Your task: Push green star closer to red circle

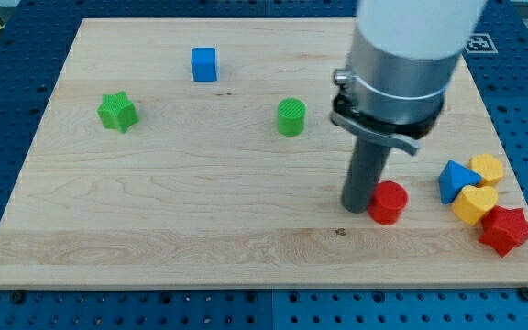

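Observation:
The green star (pixel 117 112) lies near the view's left edge of the wooden board (pixel 154 220). The red circle (pixel 390 202) lies at the lower right. My tip (pixel 357 208) rests on the board just left of the red circle, touching or almost touching its side. The green star is far to the left of my tip, with a wide stretch of board between them.
A blue cube (pixel 204 64) sits at the upper left. A green cylinder (pixel 291 117) sits in the middle. At the right edge cluster a blue triangular block (pixel 454 181), two yellow blocks (pixel 488 169) (pixel 474 203) and a red star (pixel 506 230).

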Available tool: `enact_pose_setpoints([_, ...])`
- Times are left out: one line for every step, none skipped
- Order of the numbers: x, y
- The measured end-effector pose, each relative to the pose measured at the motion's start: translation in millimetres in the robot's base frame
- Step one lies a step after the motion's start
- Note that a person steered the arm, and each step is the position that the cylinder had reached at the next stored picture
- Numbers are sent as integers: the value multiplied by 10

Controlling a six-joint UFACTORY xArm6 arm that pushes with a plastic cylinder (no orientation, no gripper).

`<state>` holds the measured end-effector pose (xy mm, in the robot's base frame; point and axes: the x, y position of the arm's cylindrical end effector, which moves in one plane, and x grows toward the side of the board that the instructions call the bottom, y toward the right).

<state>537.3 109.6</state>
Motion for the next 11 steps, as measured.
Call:
enact_pose_setpoints([30, 374])
enact_pose_setpoints([30, 596])
enact_pose_setpoints([21, 620])
enact_pose_setpoints([-142, 225])
enact_pose_setpoints([-597, -735])
enact_pose_setpoints([-906, -1598])
enact_pose_setpoints([-693, -2085])
enact_pose_setpoints([-815, -3039])
enact_pose_setpoints([-1255, -3826])
enact_pose_setpoints([-1699, -4020])
enact_pose_setpoints([-1618, -3572])
